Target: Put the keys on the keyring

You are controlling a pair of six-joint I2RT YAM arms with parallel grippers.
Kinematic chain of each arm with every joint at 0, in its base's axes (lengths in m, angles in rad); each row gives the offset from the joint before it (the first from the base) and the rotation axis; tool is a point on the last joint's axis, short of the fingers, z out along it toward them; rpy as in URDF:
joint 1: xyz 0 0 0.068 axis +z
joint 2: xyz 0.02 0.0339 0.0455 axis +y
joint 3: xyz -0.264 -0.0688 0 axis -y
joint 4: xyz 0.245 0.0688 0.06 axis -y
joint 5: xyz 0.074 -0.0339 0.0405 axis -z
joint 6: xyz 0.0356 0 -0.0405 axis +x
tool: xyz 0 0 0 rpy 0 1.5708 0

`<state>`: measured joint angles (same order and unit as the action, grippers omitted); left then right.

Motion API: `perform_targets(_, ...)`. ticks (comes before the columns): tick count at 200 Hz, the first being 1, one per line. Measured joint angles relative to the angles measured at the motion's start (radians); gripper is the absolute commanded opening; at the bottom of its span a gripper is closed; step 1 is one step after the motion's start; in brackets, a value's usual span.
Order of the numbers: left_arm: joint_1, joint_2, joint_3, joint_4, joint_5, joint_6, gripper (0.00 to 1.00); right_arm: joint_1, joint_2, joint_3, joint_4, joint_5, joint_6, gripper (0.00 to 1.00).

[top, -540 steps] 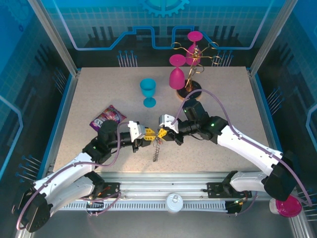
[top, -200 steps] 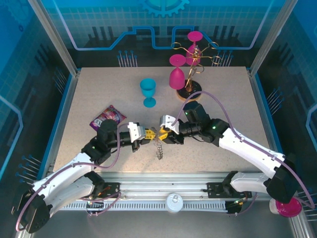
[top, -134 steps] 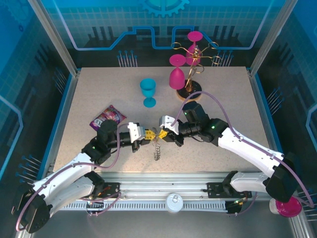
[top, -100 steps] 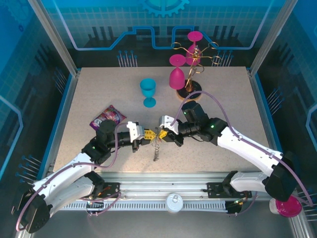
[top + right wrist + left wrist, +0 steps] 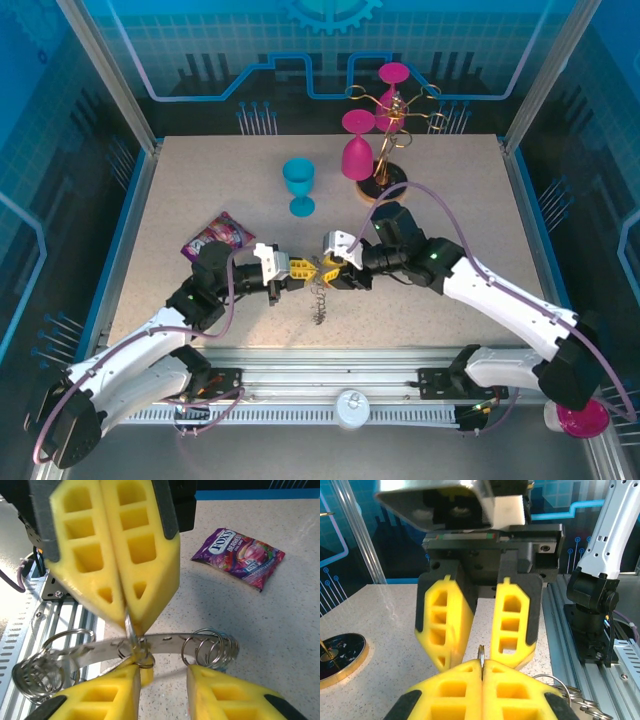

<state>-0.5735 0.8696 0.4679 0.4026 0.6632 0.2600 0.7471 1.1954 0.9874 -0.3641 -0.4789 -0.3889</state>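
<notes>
Speckled table below. My left claw newly clamped on the keyring; my right claw just parted, so threading probably needed a regrip.

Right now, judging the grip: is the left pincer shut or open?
Shut: yellow fingers of the left pincer meet, pinching thin metal of the keyring.

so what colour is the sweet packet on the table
The sweet packet is purple with white lettering, clearest in the right wrist view.
</notes>
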Motion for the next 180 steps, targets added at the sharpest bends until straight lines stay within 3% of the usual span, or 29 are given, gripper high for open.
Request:
perform_targets(63, -0.001, 0.024, -0.013, 0.008, 0.0, 0.0, 0.0, -0.002, -0.023, -0.009, 0.028, -0.031, 0.0, 0.29)
perform_targets(101, -0.001, 0.025, -0.013, 0.016, 0.0, 0.0, 0.0, -0.002, 0.008, -0.009, 0.043, -0.053, 0.002, 0.17)
perform_targets(129, -0.001, 0.026, -0.013, 0.019, -0.002, 0.0, 0.0, -0.002, 0.02, -0.008, 0.045, -0.064, 0.001, 0.0)
perform_targets(146, -0.001, 0.026, -0.015, 0.021, -0.005, 0.0, 0.0, -0.002, 0.021, -0.008, 0.045, -0.066, 0.0, 0.0)
perform_targets(160, -0.001, 0.026, -0.015, 0.018, -0.012, 0.0, 0.11, -0.002, 0.021, -0.006, 0.043, -0.065, -0.002, 0.0)
perform_targets(180, -0.001, 0.025, -0.014, -0.007, -0.032, 0.008, 0.13, -0.001, 0.027, 0.008, 0.014, -0.055, -0.016, 0.0)
